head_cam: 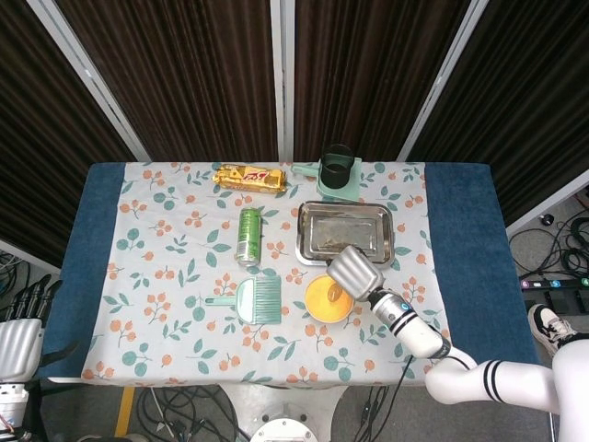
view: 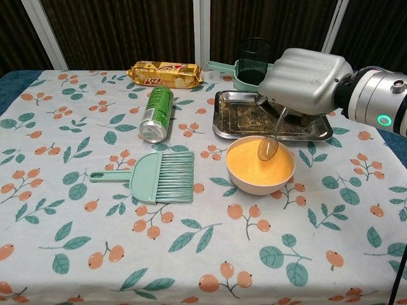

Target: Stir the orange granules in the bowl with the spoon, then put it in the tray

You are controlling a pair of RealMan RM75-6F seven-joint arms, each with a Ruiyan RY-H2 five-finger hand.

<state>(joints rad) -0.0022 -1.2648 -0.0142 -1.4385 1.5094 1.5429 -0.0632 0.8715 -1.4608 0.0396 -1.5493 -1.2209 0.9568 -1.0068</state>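
Spoon lifted over the bowl

Your right robot hand (view: 305, 79) holds the spoon (view: 270, 141) above the orange granules (view: 259, 161); the left robot hand (head_cam: 18, 341) hangs slack beside the tabletop (head_cam: 166, 276).

on the surface (view: 63, 254) there is one bowl (view: 261, 181) of orange granules (view: 248, 162), one spoon (view: 268, 146), one metal tray (view: 241, 117), one green drink can (view: 156, 113), one mint-green hand brush (view: 156, 178), one gold-wrapped biscuit packet (view: 165, 74), and one mint-green dustpan (view: 245, 75) with one black mesh cup (view: 254, 59) standing in it. one floral cloth (view: 191, 267) covers the surface. two robot hands show: the right hand (view: 308, 79) above the bowl, and the left hand (head_cam: 20, 336) at the lower left edge of the head view.
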